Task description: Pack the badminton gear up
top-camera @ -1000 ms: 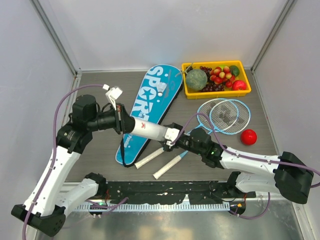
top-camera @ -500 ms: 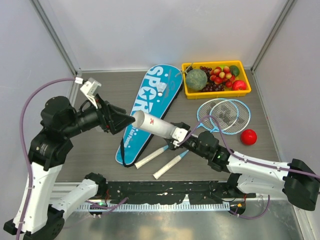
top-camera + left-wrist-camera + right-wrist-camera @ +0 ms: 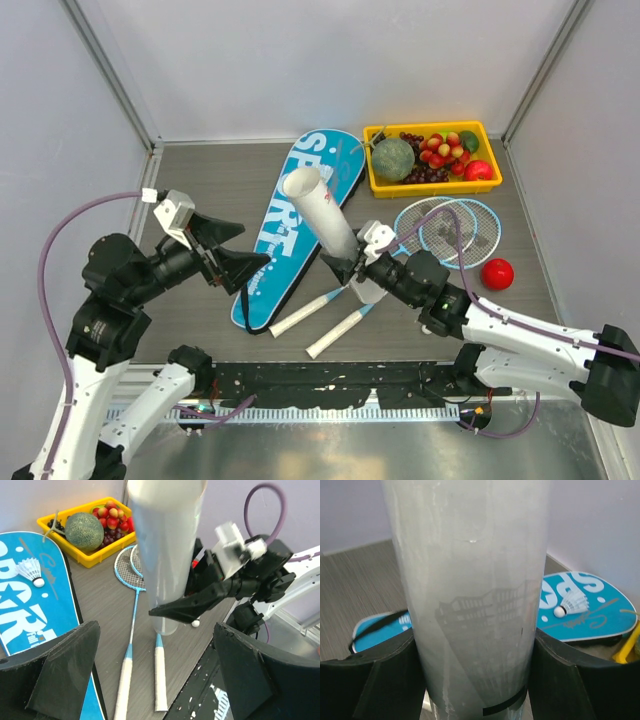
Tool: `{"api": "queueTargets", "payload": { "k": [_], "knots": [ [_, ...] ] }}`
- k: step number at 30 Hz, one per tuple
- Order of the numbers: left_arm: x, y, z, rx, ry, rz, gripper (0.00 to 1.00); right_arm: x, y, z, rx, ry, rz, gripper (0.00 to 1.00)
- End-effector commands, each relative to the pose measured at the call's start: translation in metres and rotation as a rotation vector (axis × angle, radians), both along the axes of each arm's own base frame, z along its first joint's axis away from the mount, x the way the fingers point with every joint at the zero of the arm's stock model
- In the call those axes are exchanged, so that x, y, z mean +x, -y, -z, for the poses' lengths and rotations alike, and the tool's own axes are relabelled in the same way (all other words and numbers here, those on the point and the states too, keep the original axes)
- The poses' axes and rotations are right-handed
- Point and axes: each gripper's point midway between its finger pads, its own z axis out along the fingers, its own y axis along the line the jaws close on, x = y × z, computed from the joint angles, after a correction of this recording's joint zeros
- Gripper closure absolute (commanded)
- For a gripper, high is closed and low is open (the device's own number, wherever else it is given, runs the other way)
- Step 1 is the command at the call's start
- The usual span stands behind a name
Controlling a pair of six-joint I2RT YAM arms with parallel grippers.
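**STATUS: TUBE HELD BY RIGHT ARM, LEFT ARM FREE**

Right gripper (image 3: 355,272): clamped on the white tube (image 3: 322,222), one finger on each side of its lower end. The tube stands steeply tilted, with its open mouth uppermost and leaning toward the far left. Its lower end sits over the racket handles. Whether it touches the table (image 3: 195,185) cannot be told.

Left gripper (image 3: 256,244): jaws spread wide, holding nothing. It points toward the tube from the left and is apart from it.

Surrounding items:
- The blue "SPORT" bag (image 3: 280,225) lies flat and diagonal behind the tube, its narrow end toward the near edge.
- One shuttlecock (image 3: 323,177) rests on the wide end of the bag.
- Two rackets (image 3: 458,232) lie to the right of the bag with their heads overlapping and their white handles running toward the near left.
- A yellow tray (image 3: 430,188) of fruit sits at the far right.
- A red fruit (image 3: 497,273) lies just beside the racket heads.
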Motion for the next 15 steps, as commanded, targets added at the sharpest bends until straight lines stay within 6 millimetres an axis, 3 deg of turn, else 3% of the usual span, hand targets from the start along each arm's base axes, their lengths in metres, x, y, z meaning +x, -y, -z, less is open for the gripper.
{"api": "queueTargets", "payload": {
  "k": [1,3,7,9,11,15],
  "knots": [
    [0.001,0.007,-0.025,-0.042,0.179,0.045,0.00,-0.003,-0.009,-0.095,0.329,0.032,-0.027,0.75],
    [0.006,0.010,-0.017,-0.025,0.172,0.054,0.00,-0.004,-0.010,-0.107,0.376,0.044,-0.037,0.75],
    [0.014,0.017,-0.006,-0.020,0.149,0.080,0.01,-0.001,-0.010,-0.111,0.405,0.070,-0.027,0.75],
    [0.009,0.028,-0.004,-0.050,0.152,0.161,0.01,-0.003,-0.011,-0.115,0.455,0.063,-0.042,0.74],
    [0.005,0.036,-0.005,-0.081,0.178,0.230,0.01,-0.009,-0.012,-0.130,0.560,0.040,-0.087,0.74],
    [0.003,0.049,0.015,-0.070,0.152,0.345,0.00,-0.018,-0.006,-0.166,0.750,0.030,-0.142,0.74]
  ]
}}
